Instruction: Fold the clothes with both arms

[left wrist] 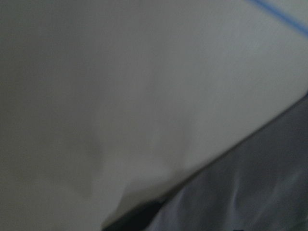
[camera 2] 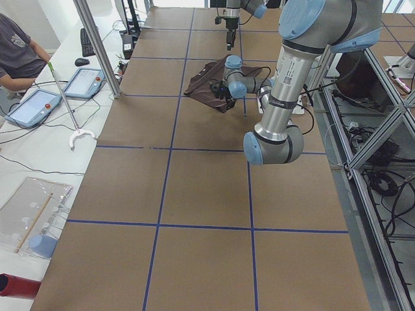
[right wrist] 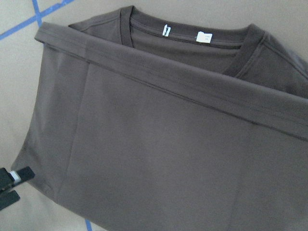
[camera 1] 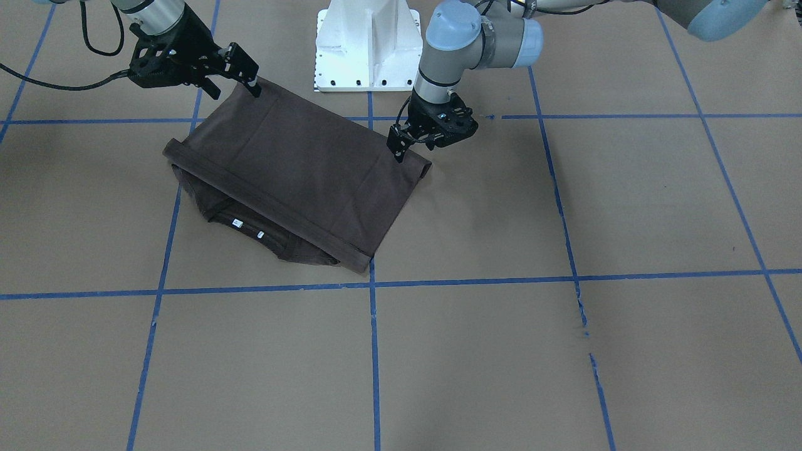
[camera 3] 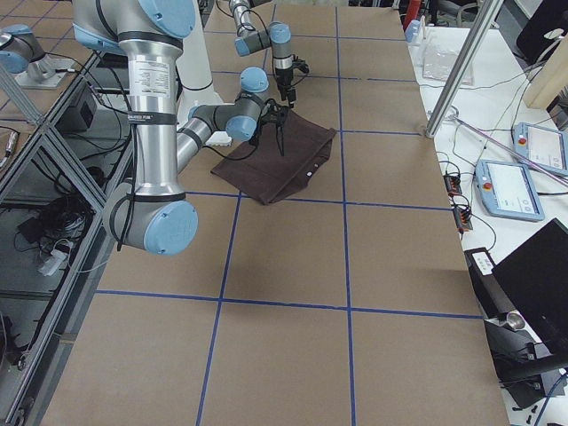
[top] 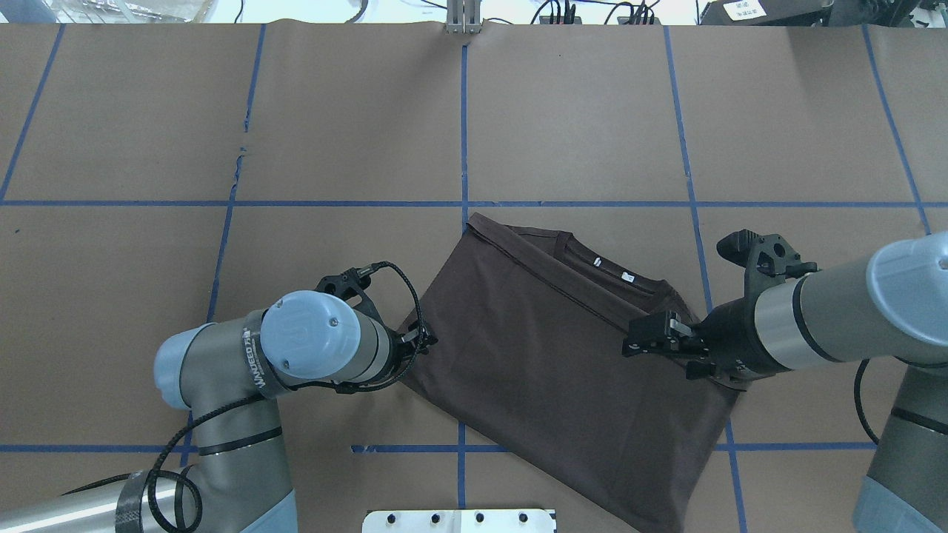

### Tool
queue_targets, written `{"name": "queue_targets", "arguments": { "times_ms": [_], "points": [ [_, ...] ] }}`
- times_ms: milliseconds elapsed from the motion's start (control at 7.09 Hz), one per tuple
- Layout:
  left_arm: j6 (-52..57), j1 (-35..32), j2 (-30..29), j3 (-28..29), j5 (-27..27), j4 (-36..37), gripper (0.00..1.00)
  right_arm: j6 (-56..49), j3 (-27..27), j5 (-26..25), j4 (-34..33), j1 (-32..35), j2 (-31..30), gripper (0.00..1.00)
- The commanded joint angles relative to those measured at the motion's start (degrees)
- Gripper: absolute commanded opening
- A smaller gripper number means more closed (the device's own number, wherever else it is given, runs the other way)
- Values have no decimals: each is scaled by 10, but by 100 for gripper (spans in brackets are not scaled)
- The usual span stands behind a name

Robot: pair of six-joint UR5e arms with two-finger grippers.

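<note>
Flat on the bench (camera 1: 564,344), just in front of the robot's base, lies the shirt (camera 1: 301,169). It sits askew to the blue tape (camera 1: 476,282) and mostly on the robot's right half. Its hem (right wrist: 192,82) is laid over the chest and stops just short of the collar (right wrist: 240,53), so the two white labels (right wrist: 166,30) stay uncovered. That reads as a lengthwise fold already made: the cloth is halved, with the crease on the robot's side and the hem on the operators' side.

The right end effector (camera 1: 237,88) hangs above the shirt's right short end. Its wrist camera takes in almost the whole garment, so it is raised clear of the cloth. Its fingers are spread wide with nothing between them.

The left end effector (camera 1: 415,150) is low at the opposite short end, near the crease corner. Its own camera shows only blurred bench and a dark cloth edge. In the right wrist view its black tips sit at that corner, over the cloth's edge. It looks parted and empty, though less plainly than the other.

One arm at each short end would suit a second fold, end over end. A likely risk is that the loose hem slides off the collar if only one layer is pinched.

The only container-like thing is a clear tray or sleeve (camera 2: 35,214) on the side table in the left view. A thin stick lies across it and something pale blue sits at its near end. I cannot tell more.
</note>
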Motion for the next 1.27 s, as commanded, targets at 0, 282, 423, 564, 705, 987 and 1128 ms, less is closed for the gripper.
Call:
{"name": "queue_targets", "arguments": {
  "times_ms": [0,282,423,564,705,987,1128],
  "points": [
    [-11,9,-1,11,19,0,69,0,-5,-2,0,14,10,100],
    [-10,-1,-1,13,19,0,21,0,-5,0,-1,19,11,100],
    [-9,-8,-1,13,19,1,0,0,-5,1,-1,19,11,100],
    [-2,-13,-1,13,19,1,0,0,-5,2,-1,19,10,100],
    [0,-20,-1,13,18,1,0,0,-5,2,-1,19,10,100],
    [35,-56,-3,19,17,7,0,0,-5,2,-1,19,6,100],
    [59,-82,-6,33,16,6,0,0,-6,2,-1,19,4,100]
  ]
}}
